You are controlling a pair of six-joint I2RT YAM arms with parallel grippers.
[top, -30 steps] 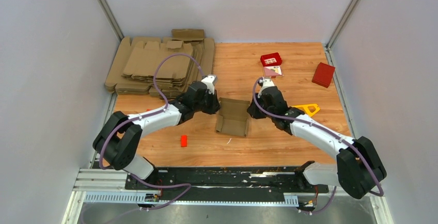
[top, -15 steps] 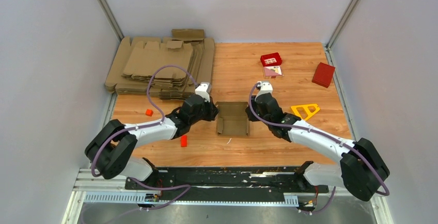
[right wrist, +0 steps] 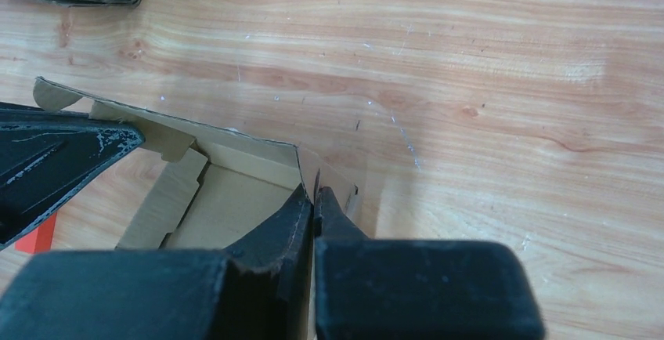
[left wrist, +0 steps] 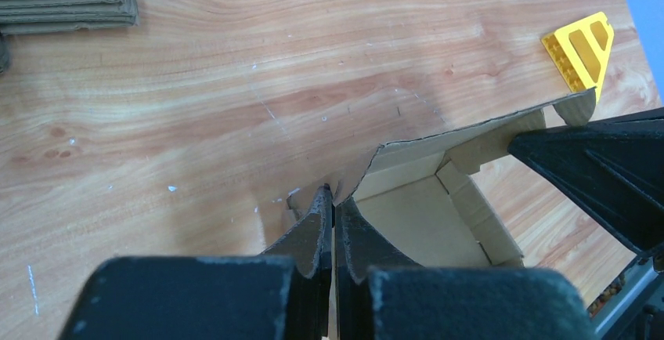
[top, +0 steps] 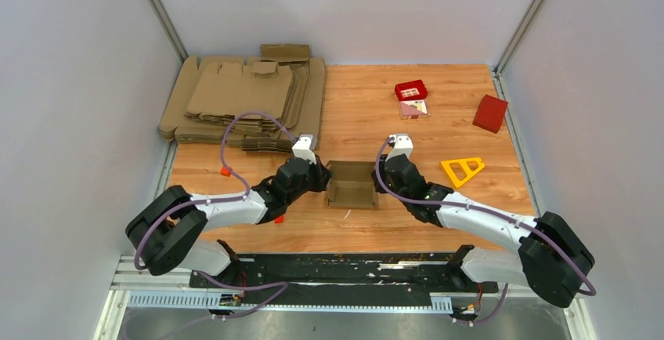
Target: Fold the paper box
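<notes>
We found the left gripper (left wrist: 333, 199) with its jaws pinched thin on the left wall of the paper box (top: 352, 185); the right gripper (right wrist: 313, 193) nipped the opposite wall likewise; the box sat open-topped on the wooden table (top: 368, 97), between both arms; a yellow triangle (top: 462, 169) lay near its right.

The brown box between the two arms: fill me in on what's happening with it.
Both arms are working the paper box on the wooden table. The left gripper is pinched shut on the box's left wall, and the right gripper is pinched shut on its right wall. The box is partly formed: walls standing, floor visible, top open and not yet closed. The pile of flat cardboard blanks lies at the far left of the table, apart from both arms.
</notes>
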